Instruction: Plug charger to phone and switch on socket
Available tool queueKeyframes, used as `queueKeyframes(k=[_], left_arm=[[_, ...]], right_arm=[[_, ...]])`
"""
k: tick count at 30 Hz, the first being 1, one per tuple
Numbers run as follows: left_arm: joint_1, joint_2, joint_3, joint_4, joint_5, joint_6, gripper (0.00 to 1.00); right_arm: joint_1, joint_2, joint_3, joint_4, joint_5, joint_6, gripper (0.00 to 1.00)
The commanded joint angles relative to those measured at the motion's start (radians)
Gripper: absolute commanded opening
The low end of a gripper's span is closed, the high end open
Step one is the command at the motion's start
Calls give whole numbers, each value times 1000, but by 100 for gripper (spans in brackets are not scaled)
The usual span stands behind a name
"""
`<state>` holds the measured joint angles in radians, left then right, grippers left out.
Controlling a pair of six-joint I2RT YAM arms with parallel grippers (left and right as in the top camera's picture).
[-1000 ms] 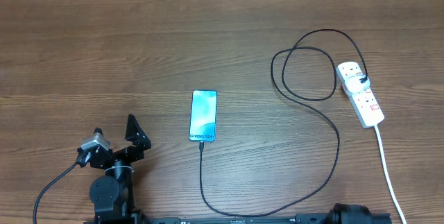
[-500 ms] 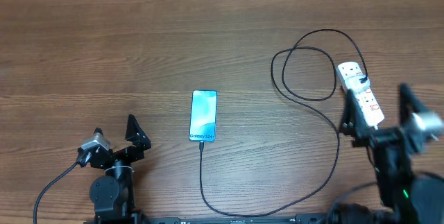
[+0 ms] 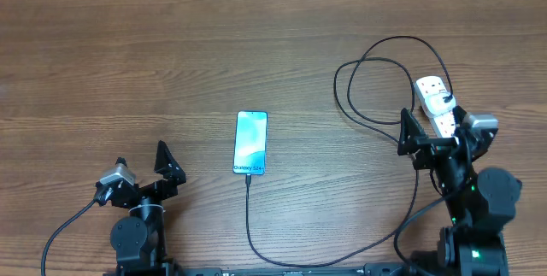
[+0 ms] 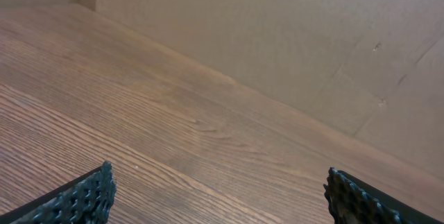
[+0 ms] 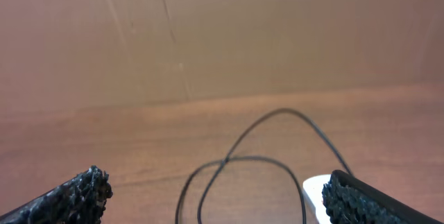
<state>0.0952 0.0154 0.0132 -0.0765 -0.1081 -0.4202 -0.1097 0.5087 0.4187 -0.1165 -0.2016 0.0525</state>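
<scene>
Hanging over the near half of the socket (image 3: 430, 86), the right gripper (image 3: 434, 124) stands spread wide with nothing in it, seen from overhead. The left gripper (image 3: 141, 158), equally wide and empty, sits by the table's (image 3: 128, 54) front edge, well apart from the phone (image 3: 250, 143). The phone lies flat mid-table, bare wood all round. The charger (image 3: 248, 216) runs from the phone's near edge, curves right and loops beside the socket; whether its tip is seated is too small to tell.

Left wrist: both pads (image 4: 80, 200) flank bare wood reaching a brown board wall (image 4: 277, 30).

Right wrist: the charger's loop and a white socket corner lie between spread fingertips (image 5: 76, 196).
</scene>
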Motion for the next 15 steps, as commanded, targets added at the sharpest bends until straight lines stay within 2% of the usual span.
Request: queueKeyframes(k=[1, 4, 11, 15], left_arm=[[3, -5, -5, 3, 1, -3, 100], [3, -5, -5, 3, 1, -3, 100], [3, -5, -5, 3, 1, -3, 99], [3, -5, -5, 3, 1, -3, 100]], right_arm=[[3, 19, -43, 17, 6, 3, 100], [3, -2, -125, 86, 7, 24, 100], [3, -96, -354, 285, 7, 173, 100], [3, -137, -410, 298, 18, 184, 100]])
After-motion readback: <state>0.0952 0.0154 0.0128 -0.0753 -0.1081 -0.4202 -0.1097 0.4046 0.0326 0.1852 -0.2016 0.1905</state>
